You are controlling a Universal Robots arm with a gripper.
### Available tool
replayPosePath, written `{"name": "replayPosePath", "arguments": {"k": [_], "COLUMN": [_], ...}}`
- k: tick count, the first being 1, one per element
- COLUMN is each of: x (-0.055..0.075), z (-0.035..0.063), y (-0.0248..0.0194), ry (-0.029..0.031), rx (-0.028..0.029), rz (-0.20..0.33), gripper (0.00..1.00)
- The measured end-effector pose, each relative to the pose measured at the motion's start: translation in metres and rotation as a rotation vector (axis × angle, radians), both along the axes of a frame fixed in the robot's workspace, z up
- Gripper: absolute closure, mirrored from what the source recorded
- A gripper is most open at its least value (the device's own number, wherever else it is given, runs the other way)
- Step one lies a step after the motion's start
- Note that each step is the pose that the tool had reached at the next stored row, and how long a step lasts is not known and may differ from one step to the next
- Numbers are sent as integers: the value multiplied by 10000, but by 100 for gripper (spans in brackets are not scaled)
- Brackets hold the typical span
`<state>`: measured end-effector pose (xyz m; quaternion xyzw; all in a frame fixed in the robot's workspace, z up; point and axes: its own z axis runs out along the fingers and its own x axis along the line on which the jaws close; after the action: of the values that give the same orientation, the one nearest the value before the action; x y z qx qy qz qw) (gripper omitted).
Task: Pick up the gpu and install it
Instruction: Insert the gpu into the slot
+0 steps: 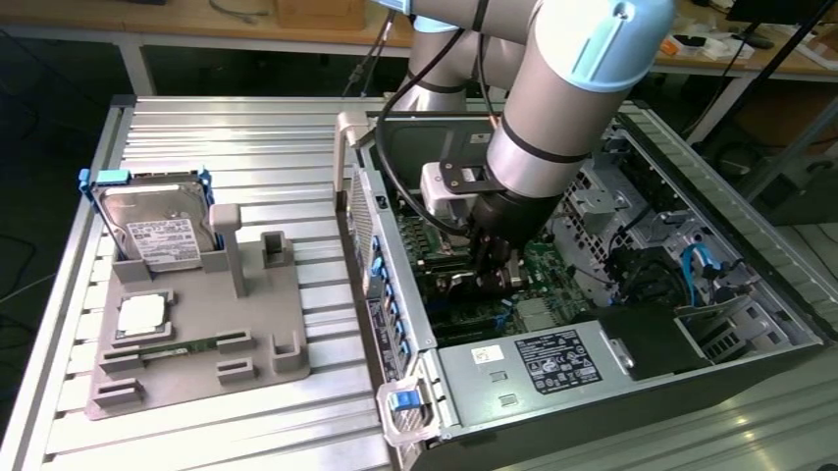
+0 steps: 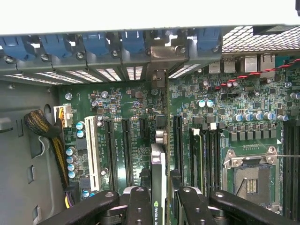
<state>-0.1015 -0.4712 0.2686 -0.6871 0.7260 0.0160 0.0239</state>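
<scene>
The gpu (image 2: pixel 158 159) stands edge-on between my fingers (image 2: pixel 139 201), with its green board and a label showing in the wrist view. Its silver bracket (image 2: pixel 161 54) reaches the case's rear slot openings under the blue clips. The card sits along a black expansion slot on the green motherboard (image 2: pixel 122 117); I cannot tell whether it is pressed fully in. My gripper (image 2: pixel 161 192) is shut on the card. In the exterior view my gripper (image 1: pixel 496 275) reaches down into the open computer case (image 1: pixel 733 334), low over the motherboard.
On the exterior view's left, a grey fixture plate (image 1: pixel 210 324) carries a silver hard drive in a blue frame (image 1: pixel 151 231), a processor (image 1: pixel 141 314) and a memory stick (image 1: pixel 171 345). A braided cable bundle (image 2: pixel 47 131) and the processor socket (image 2: pixel 251 180) flank the card.
</scene>
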Motion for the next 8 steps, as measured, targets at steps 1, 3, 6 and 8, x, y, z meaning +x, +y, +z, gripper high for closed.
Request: {"name": "replayPosePath", "arguments": {"k": [1,3,6,8], "x": [0,0,0,0], "z": [0,0,-1,0], "y": [0,0,1,1], "ry": [0,0,0,-1], "rx": [0,1,1,1], "rz": [5,23,59,80], "gripper": [73,73,73,73]}}
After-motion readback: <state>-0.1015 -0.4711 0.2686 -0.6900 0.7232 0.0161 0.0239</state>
